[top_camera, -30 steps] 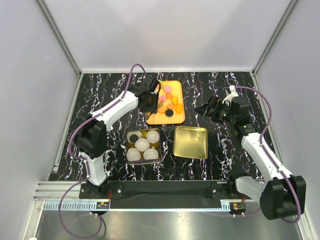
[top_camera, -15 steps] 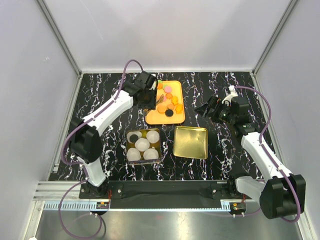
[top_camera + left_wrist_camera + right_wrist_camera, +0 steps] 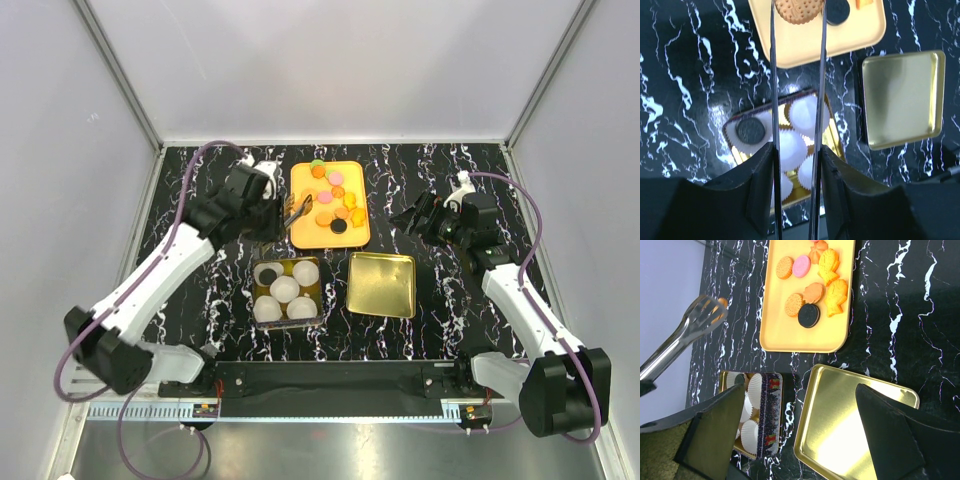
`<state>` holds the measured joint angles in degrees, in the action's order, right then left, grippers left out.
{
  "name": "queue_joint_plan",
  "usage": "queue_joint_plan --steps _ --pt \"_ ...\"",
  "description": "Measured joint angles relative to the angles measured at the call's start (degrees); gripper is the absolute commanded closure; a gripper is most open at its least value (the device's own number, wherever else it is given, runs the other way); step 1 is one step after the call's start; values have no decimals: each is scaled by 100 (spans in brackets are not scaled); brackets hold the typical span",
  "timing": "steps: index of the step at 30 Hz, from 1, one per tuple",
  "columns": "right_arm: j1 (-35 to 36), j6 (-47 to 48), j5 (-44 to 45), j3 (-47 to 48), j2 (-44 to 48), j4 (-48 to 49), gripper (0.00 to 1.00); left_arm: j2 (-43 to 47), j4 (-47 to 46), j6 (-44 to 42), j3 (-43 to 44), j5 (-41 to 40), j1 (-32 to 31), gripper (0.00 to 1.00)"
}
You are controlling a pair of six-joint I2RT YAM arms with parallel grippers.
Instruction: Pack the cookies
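My left gripper is clamped on the tongs. Their tips pinch an orange cookie over the left side of the orange tray, and the frame edge cuts that cookie off. The other cookies lie on the tray. My right gripper hangs spread open to the right of the tray.

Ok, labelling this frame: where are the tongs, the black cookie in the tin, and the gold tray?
tongs (image 3: 700, 317), right wrist view, on the slotted head.
black cookie (image 3: 750, 130), left wrist view, centre of its top face.
gold tray (image 3: 381, 285), top view, middle of its bare floor.
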<state>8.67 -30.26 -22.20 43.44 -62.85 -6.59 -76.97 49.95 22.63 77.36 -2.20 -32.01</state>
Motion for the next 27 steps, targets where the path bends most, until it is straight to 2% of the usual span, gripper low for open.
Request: queue_joint_plan --steps 5,13,27 --pt "0 2 4 0 -20 0 0 813 278 -15 -490 94 0 58" --pt "0 9 22 0 -81 -2 0 1508 481 0 -1086 247 -258 58" --pt "0 55 59 0 -125 -4 0 1845 551 282 -1919 352 -758 57"
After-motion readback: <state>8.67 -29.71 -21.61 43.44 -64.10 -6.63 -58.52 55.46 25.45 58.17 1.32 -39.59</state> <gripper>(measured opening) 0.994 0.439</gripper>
